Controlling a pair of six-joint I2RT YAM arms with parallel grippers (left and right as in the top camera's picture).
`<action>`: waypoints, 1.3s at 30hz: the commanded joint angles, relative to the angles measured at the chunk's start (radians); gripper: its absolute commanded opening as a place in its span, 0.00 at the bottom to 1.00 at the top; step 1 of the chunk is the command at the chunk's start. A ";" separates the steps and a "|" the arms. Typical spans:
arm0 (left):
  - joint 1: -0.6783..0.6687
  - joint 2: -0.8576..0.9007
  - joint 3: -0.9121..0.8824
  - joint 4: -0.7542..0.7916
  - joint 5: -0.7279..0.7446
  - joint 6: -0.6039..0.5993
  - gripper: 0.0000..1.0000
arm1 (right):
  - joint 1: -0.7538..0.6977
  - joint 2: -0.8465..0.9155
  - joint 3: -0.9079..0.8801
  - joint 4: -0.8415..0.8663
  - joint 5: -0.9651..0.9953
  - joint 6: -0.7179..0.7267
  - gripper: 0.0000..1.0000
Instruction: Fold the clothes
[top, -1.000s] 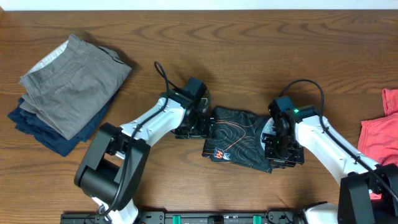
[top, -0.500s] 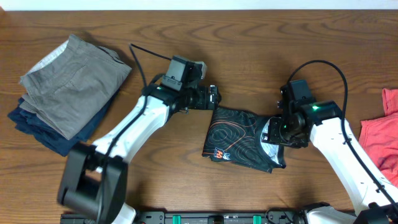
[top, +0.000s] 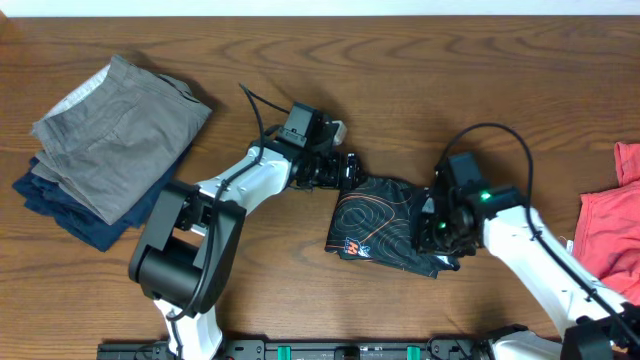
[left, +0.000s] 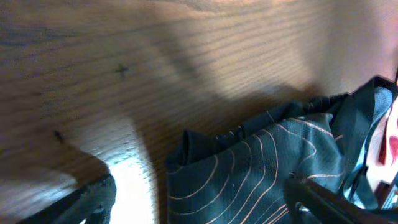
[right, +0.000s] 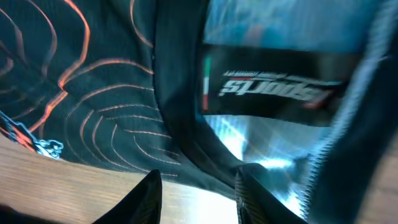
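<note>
While your left gripper (left: 200, 186) stands with its jaws wide apart, nothing clasped, the upper left corner of the jersey (top: 385, 220) lies loose between its fingers. Your right gripper (right: 198, 186) is down on the jersey's right edge, fingers only partly spread with a dark fold running between them; you cannot tell whether it pinches that fold or merely straddles it.

The jersey sits mid-table (top: 400, 80) between the two arms, already brought down to a small, roughly rectangular packet, so most of the folding looks done. Judging by the puckered left corner and the ragged right side, where the pale inner face and a black label (right: 273, 87) show, you have squaring up or one last fold to go. The cloth is thin, slick and limp, black with fine orange-white contour lines. The folded trousers (top: 110, 140) and red shirt (top: 610, 220) lie well apart.
</note>
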 joint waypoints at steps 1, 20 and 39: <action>-0.009 0.033 0.003 0.010 0.026 0.012 0.80 | 0.019 0.004 -0.042 0.036 -0.027 -0.013 0.37; 0.088 0.065 0.003 -0.264 0.025 -0.162 0.06 | -0.064 0.008 -0.121 0.379 0.207 -0.035 0.26; 0.108 -0.007 0.004 -0.634 -0.163 -0.404 0.17 | -0.072 -0.036 0.087 0.006 0.079 -0.101 0.31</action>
